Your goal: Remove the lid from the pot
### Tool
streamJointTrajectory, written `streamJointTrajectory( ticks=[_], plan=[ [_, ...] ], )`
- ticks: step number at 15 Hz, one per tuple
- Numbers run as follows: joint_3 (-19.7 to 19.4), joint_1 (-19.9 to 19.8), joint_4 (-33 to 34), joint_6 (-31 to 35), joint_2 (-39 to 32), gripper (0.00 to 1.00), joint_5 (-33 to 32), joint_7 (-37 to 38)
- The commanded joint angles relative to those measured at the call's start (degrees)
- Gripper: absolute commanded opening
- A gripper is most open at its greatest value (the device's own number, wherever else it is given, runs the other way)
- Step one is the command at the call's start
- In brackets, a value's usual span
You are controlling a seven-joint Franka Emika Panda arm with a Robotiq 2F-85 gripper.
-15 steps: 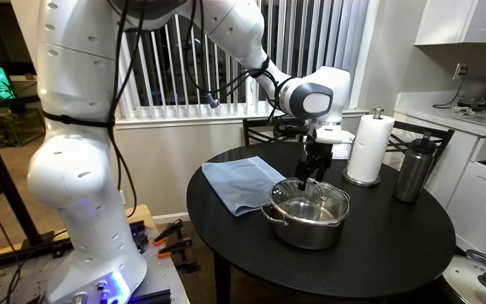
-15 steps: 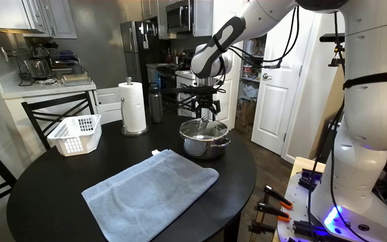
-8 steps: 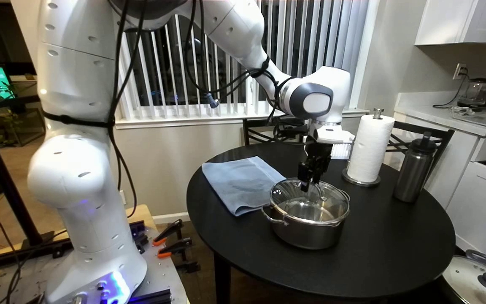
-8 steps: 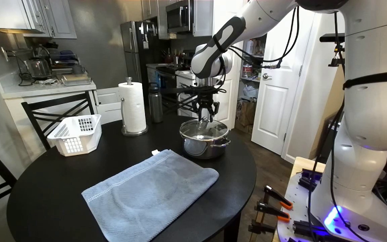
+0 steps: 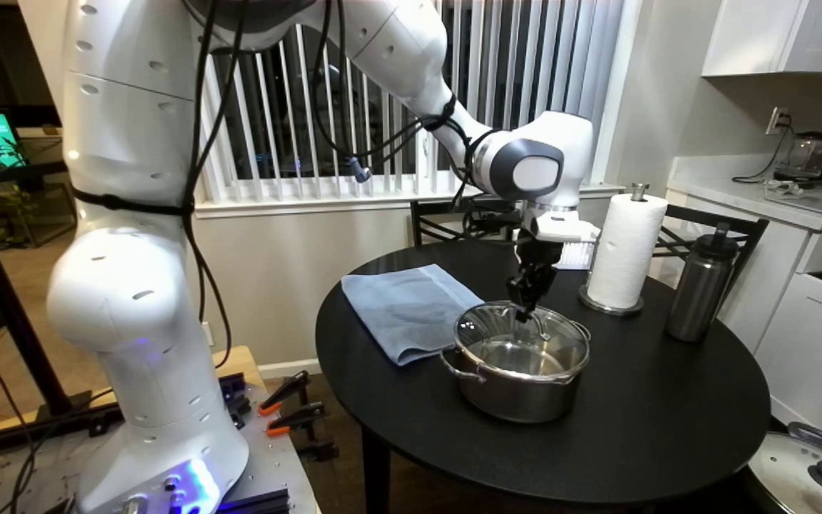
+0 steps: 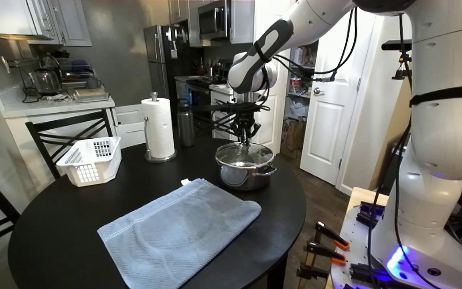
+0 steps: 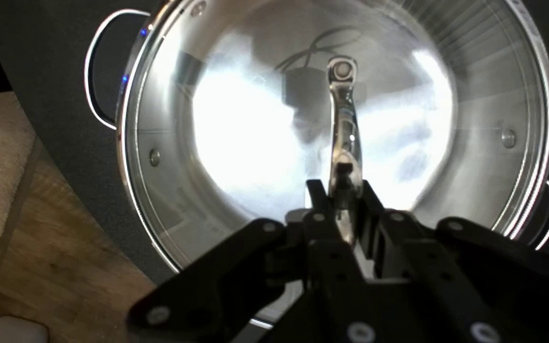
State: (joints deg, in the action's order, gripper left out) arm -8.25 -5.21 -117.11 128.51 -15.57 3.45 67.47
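The shiny steel pot [image 5: 518, 396] stands on the black round table, its see-through glass lid [image 7: 246, 143] lying on the rim. A curved metal handle [image 7: 343, 114] arches over the middle of the lid. My gripper [image 7: 343, 193] is shut on this handle, one black finger [image 7: 320, 195] at each side of it. In both exterior views the gripper [image 5: 523, 313] points down at the lid's centre; seen across the table, the pot [image 6: 239, 178] sits under the gripper [image 6: 246, 140]. The fingers hide part of the handle.
A folded blue towel [image 6: 183, 233] lies beside the pot. Also on the table are a paper-towel roll [image 5: 627, 250] on its stand, a dark steel bottle [image 5: 700, 293] and a white basket [image 6: 90, 164]. The table's edge [image 5: 411, 457] is near the pot.
The jaws, apart a second ago, have come together on the lid's handle. Pot and lid have shifted very slightly toward the robot's base; the arm looks almost still.
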Motion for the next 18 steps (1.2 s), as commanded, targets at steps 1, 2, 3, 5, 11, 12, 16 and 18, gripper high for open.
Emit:
streamJointTrajectory(
  ticks=[1,2,3,5,11,12,16,18],
  plan=[
    [-0.37,0.36,-0.94,0.04,1.44,0.04,-0.29,-2.25],
    [-0.35,0.37,-0.99,0.18,1.4,0.04,-0.22,-2.27],
    [-0.31,0.38,-1.21,0.42,1.56,0.04,-0.08,-2.32],
    [-0.38,0.81,-2.72,1.82,3.53,0.04,-0.18,-1.03],
    [-0.19,2.52,-8.85,6.46,12.95,0.04,-3.79,1.12],
    [0.1,2.53,-8.75,5.67,13.71,0.04,-4.61,1.19],
    [1.82,2.95,-5.57,3.06,13.57,0.04,-5.84,1.69],
    [3.3,3.71,-3.46,2.17,12.7,0.04,-4.9,1.56]
  ],
)
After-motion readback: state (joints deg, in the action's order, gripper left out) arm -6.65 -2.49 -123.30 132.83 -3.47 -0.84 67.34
